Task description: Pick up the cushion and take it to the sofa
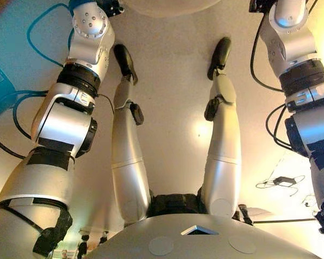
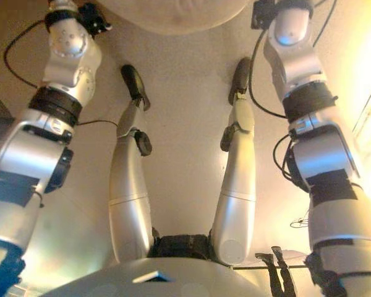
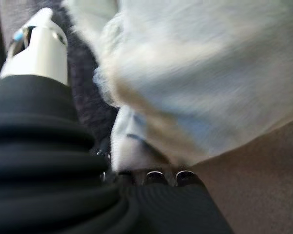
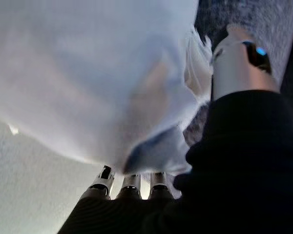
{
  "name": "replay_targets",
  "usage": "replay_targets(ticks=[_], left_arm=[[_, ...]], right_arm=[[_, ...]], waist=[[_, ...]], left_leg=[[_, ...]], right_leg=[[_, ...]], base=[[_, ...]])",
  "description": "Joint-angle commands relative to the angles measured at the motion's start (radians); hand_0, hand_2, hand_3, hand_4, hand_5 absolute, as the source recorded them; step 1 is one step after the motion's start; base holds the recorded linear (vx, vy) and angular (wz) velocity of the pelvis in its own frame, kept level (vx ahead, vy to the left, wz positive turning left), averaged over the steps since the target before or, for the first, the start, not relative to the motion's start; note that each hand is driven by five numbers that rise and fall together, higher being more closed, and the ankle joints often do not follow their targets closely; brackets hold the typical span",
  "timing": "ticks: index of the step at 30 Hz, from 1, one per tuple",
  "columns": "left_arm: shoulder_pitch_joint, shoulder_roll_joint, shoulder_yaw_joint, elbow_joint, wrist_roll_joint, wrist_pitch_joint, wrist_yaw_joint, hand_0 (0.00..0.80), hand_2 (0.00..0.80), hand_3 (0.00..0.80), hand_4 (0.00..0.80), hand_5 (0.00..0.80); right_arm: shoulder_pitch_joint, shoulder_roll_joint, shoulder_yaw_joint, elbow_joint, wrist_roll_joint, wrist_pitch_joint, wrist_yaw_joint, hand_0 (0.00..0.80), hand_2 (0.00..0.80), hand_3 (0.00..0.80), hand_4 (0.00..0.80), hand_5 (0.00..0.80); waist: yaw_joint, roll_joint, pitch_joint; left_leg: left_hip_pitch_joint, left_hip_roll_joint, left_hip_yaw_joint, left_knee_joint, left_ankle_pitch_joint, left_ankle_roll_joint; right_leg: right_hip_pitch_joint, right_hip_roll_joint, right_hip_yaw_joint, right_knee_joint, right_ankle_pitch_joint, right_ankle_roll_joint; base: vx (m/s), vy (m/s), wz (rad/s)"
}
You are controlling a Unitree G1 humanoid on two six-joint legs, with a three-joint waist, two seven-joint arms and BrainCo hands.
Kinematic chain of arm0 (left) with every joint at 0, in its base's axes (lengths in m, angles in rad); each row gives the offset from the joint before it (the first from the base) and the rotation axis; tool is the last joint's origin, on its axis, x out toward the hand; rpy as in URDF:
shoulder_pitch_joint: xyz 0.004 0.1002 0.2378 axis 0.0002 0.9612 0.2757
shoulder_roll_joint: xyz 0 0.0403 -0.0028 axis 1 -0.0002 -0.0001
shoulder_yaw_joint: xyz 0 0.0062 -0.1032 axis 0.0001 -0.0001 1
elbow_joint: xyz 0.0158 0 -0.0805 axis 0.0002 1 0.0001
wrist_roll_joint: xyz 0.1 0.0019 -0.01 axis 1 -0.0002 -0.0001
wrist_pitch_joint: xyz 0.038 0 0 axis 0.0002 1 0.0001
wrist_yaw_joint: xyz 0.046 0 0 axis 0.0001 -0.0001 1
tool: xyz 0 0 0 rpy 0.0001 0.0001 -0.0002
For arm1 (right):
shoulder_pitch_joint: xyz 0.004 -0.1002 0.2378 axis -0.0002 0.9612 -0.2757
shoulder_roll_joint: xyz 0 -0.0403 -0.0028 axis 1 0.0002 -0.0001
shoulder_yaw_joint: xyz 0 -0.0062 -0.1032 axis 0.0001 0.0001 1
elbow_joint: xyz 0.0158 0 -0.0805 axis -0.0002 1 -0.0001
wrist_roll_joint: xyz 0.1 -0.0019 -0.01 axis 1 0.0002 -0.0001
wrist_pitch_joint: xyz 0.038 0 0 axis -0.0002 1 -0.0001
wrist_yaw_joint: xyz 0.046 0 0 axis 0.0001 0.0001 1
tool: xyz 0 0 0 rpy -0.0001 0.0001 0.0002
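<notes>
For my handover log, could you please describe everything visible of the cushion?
The cushion is pale, off-white soft fabric, plump, with a rumpled corner. Only its lower edge shows at the top of the eye views, between the two raised arms. The left hand and the right hand each press against one side; their fingertips are visible at its edge.

Floor: smooth, pale beige, w/ soft glare patch near centre. Teal-blue mat or rug at view's left edge, partly cut off. Bright warm light washes in along right side. Small dark device w/ thin wires lies on floor at right. Dark fuzzy surface shows in wrist views, can't tell what.
</notes>
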Motion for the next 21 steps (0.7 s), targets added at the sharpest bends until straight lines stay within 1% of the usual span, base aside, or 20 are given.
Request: replay_targets(ticks=[1,5,7,10,12,15,16,18,20,21], left_arm=[[-0.081,0.027,0.014,0.026,-0.084,-0.006,-0.058,0.000,0.000,0.000,0.000,0.000],[-0.116,0.005,-0.008,0.021,-0.176,0.042,-0.138,0.000,0.000,0.000,0.000,0.000],[-0.122,-0.008,-0.017,0.015,-0.230,0.091,-0.185,0.000,0.000,0.000,0.000,0.000],[-0.122,-0.030,-0.025,0.013,-0.289,0.144,-0.261,0.000,0.000,0.000,0.000,0.000],[-0.121,-0.042,-0.033,0.008,-0.292,0.165,-0.283,0.000,0.000,0.000,0.000,0.000],[-0.118,-0.062,-0.051,-0.008,-0.327,0.213,-0.305,0.000,0.000,0.000,0.000,0.000],[-0.117,-0.067,-0.057,-0.009,-0.341,0.224,-0.310,0.000,0.000,0.000,0.000,0.000],[-0.113,-0.076,-0.067,-0.012,-0.340,0.233,-0.317,0.000,0.000,0.000,0.000,0.000],[-0.110,-0.076,-0.063,-0.035,-0.320,0.249,-0.315,0.000,0.000,0.000,0.000,0.000],[-0.103,-0.074,-0.063,-0.057,-0.309,0.243,-0.313,0.198,0.198,0.198,0.198,0.198]], right_arm=[[-0.060,0.017,0.054,0.007,0.048,-0.047,0.072,0.000,0.000,0.000,0.000,0.000],[-0.098,0.043,0.072,0.011,0.118,-0.019,0.152,0.000,0.000,0.000,0.000,0.000],[-0.109,0.053,0.076,0.003,0.192,0.010,0.203,0.000,0.000,0.000,0.000,0.000],[-0.114,0.080,0.073,0.007,0.291,0.050,0.301,0.000,0.000,0.000,0.000,0.000],[-0.118,0.090,0.081,-0.004,0.294,0.068,0.337,0.000,0.000,0.000,0.000,0.000],[-0.131,0.091,0.103,-0.017,0.332,0.094,0.362,0.000,0.000,0.000,0.000,0.000],[-0.129,0.095,0.104,-0.019,0.340,0.091,0.360,0.000,0.000,0.000,0.000,0.000],[-0.123,0.111,0.102,-0.024,0.354,0.088,0.349,0.000,0.000,0.000,0.000,0.000],[-0.129,0.130,0.109,-0.035,0.355,0.098,0.338,0.000,0.000,0.000,0.000,0.000],[-0.136,0.135,0.120,-0.035,0.353,0.099,0.338,0.000,0.000,0.000,0.000,0.000]], waist=[[0.016,-0.001,-0.003],[0.013,0.012,-0.003],[0.012,0.018,-0.003],[0.011,0.027,-0.003],[0.008,0.030,-0.003],[0.010,0.034,-0.003],[0.011,0.033,-0.003],[0.013,0.024,-0.003],[0.015,0.009,-0.003],[0.016,0.006,-0.003]], left_leg=[[-0.047,-0.002,-0.064,-0.018,-0.020,-0.030],[-0.067,-0.008,-0.061,-0.031,-0.017,-0.031],[-0.076,-0.012,-0.061,-0.040,-0.014,-0.030],[-0.088,-0.017,-0.057,-0.044,-0.010,-0.027],[-0.097,-0.020,-0.055,-0.044,-0.005,-0.028],[-0.118,-0.023,-0.051,-0.042,0.004,-0.026],[-0.125,-0.025,-0.053,-0.038,0.005,-0.025],[-0.139,-0.027,-0.061,-0.027,0.007,-0.023],[-0.139,-0.023,-0.065,-0.029,0.008,-0.024],[-0.141,-0.021,-0.067,-0.028,0.009,-0.025]], right_leg=[[-0.036,0.014,0.074,0.089,-0.084,0.041],[-0.061,0.018,0.083,0.079,-0.083,0.045],[-0.073,0.019,0.086,0.071,-0.081,0.046],[-0.085,0.019,0.089,0.062,-0.076,0.047],[-0.091,0.020,0.091,0.055,-0.070,0.049],[-0.108,0.018,0.094,0.054,-0.061,0.051],[-0.113,0.018,0.095,0.059,-0.060,0.052],[-0.123,0.015,0.093,0.068,-0.054,0.054],[-0.103,0.016,0.081,0.046,-0.051,0.052],[-0.099,0.017,0.076,0.039,-0.048,0.050]], base=[[-0.001,0.055,0.01],[-0.004,0.068,0.02],[0.002,0.060,0.07],[0.009,0.057,0.04],[-0.003,0.046,0.00],[-0.004,0.028,0.00],[0.007,-0.008,0.03],[0.019,-0.055,0.06],[-0.007,-0.071,0.08],[-0.025,-0.037,0.01]])
